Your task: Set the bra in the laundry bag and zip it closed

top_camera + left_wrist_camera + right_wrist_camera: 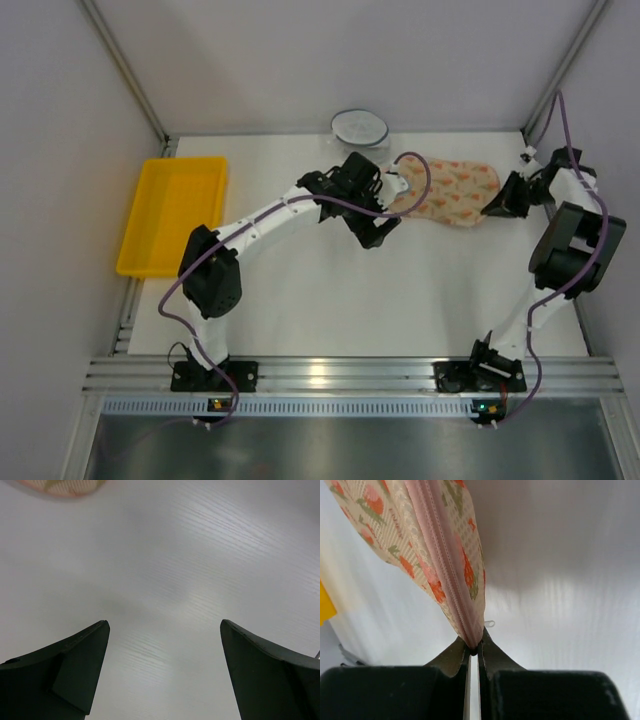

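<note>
The laundry bag (pixel 450 192), cream with pink-orange print, lies at the back of the table with its two halves together. In the right wrist view its pink zip edge (pixel 447 565) runs down into my right gripper (pixel 474 647), which is shut on the bag's right tip. A small metal zip pull (pixel 490 624) shows beside the fingers. My left gripper (pixel 164 630) is open and empty over bare table just left of the bag; a sliver of the bag (pixel 62 486) shows at the top of its view. The bra is not visible.
A yellow plastic tray (pixel 175 212) sits at the left table edge. A clear round bowl (pixel 360 127) stands at the back, just behind the left wrist. White walls close the back and sides.
</note>
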Motion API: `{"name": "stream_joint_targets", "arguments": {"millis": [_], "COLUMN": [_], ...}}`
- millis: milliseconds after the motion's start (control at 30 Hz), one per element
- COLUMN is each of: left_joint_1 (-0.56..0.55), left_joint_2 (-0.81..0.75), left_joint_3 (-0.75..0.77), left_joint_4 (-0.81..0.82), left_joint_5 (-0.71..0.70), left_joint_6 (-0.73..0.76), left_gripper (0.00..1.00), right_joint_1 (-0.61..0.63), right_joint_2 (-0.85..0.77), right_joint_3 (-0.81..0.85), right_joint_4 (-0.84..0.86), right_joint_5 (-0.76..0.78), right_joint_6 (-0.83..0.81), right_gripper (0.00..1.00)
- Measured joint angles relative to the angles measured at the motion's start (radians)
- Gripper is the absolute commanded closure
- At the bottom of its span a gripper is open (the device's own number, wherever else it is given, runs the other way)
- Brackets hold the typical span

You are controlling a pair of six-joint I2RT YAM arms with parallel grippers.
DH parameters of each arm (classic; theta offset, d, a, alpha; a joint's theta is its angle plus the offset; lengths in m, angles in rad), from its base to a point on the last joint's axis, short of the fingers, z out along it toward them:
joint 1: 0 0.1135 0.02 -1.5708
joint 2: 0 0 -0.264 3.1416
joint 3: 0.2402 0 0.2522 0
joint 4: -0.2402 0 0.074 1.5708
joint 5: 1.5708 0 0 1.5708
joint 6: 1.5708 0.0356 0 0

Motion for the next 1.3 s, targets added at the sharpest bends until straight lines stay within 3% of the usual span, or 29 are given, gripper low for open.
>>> {"name": "stream_joint_targets", "arguments": {"millis": [200, 533, 600, 633, 667, 767, 933, 1067, 1300], "left_joint_1": [0.072, 0.17, 0.173, 0.173, 0.173, 0.172, 0.18, 0.211, 0.303], "left_joint_2": [-0.014, -0.047, -0.063, -0.071, -0.079, -0.099, -0.125, -0.132, -0.115], "left_joint_3": [0.0, -0.014, -0.032, -0.042, -0.051, -0.076, -0.097, -0.099, -0.059], "left_joint_4": [-0.002, -0.003, -0.005, -0.006, -0.007, -0.01, -0.011, -0.014, -0.05], "left_joint_5": [0.015, 0.014, 0.002, -0.004, -0.008, -0.031, -0.057, -0.053, 0.023], "left_joint_6": [-0.039, -0.093, -0.094, -0.093, -0.093, -0.093, -0.093, -0.098, -0.126], "left_gripper": [0.02, 0.02, 0.02, 0.02, 0.02, 0.02, 0.02, 0.02, 0.02], "right_joint_1": [0.002, 0.036, 0.047, 0.051, 0.057, 0.07, 0.077, 0.077, 0.077], "right_joint_2": [0.203, 0.481, 0.509, 0.516, 0.521, 0.525, 0.525, 0.513, 0.284], "right_joint_3": [0.341, 0.698, 0.743, 0.758, 0.766, 0.771, 0.772, 0.762, 0.584], "right_joint_4": [-0.01, -0.019, -0.017, -0.012, -0.001, 0.054, 0.148, 0.191, 0.167], "right_joint_5": [0.038, 0.084, 0.098, 0.109, 0.122, 0.164, 0.229, 0.265, 0.248], "right_joint_6": [-0.025, -0.064, -0.069, -0.07, -0.07, -0.071, -0.056, -0.045, -0.079], "right_gripper": [1.0, 0.96, 0.87, 0.77, 0.6, 0.4, 0.25, 0.02, 0.01]}}
